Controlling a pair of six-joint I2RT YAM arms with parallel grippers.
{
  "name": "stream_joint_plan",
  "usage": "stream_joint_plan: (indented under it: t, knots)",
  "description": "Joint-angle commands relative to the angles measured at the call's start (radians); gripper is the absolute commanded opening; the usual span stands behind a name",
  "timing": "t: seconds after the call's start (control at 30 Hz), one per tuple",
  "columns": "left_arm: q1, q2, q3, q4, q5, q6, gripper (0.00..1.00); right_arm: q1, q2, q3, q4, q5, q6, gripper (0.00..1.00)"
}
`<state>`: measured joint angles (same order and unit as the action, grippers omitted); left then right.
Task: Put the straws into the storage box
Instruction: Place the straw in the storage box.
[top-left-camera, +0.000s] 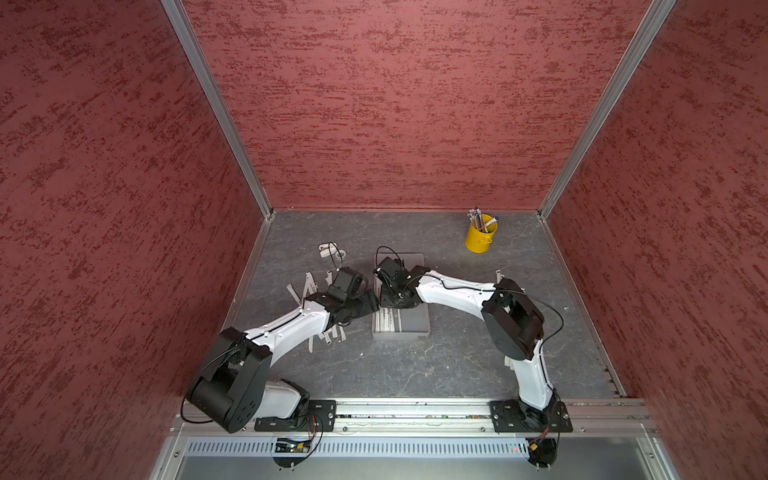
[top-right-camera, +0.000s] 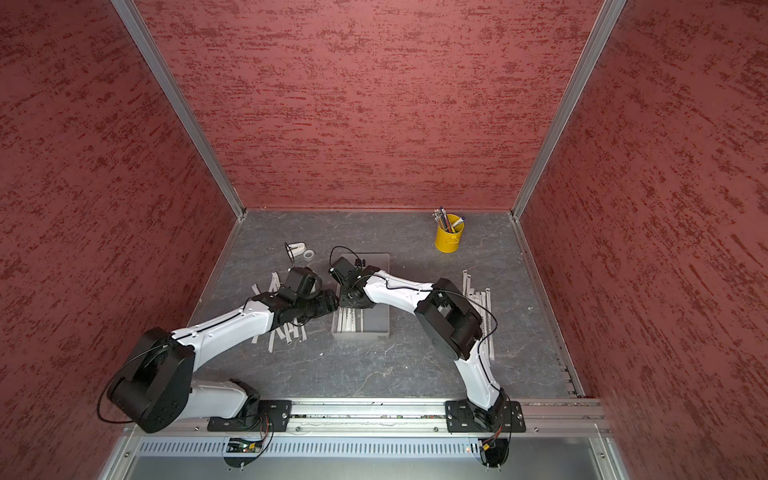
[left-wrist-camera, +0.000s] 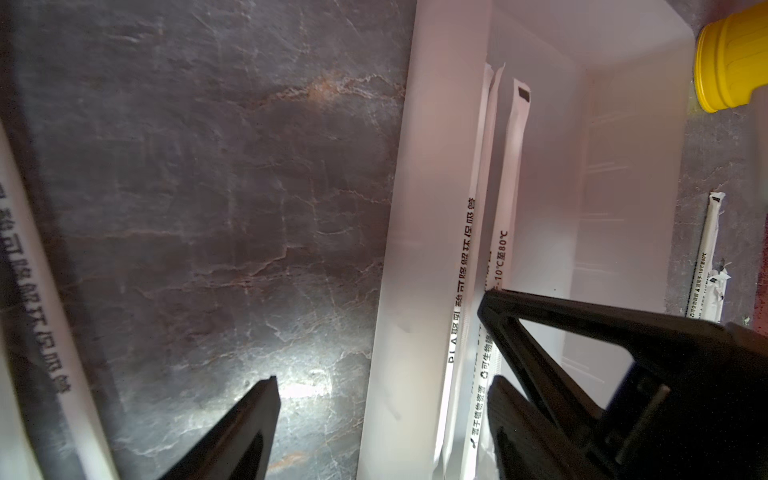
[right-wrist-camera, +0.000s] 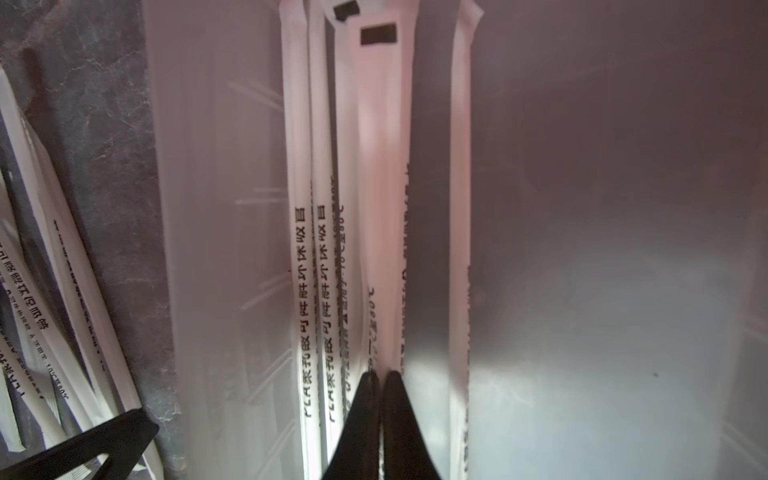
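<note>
Your right gripper is closed on one straw, pinching it between the fingertips inside the storage box, where further straws lie lengthwise along one long wall. Your left gripper has its jaws spread wide, straddling that long wall and holding nothing. In both top views the box sits at mid-table beneath the two wrists, with loose straws beside it under the left arm and a second pile beyond the right arm.
</note>
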<state>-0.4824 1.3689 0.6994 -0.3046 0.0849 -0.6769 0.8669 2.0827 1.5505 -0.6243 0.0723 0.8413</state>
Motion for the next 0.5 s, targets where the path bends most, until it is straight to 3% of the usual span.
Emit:
stream_joint_plan:
  t: [0.0,0.47]
  knots:
    - [0.005,-0.019,-0.002,0.004,-0.005,0.007,0.81,0.003,0.017,0.016,-0.017,0.043,0.021,0.08]
    - [0.006,-0.028,-0.001,-0.004,-0.012,0.003,0.81,-0.005,0.022,0.002,-0.007,0.074,0.03,0.12]
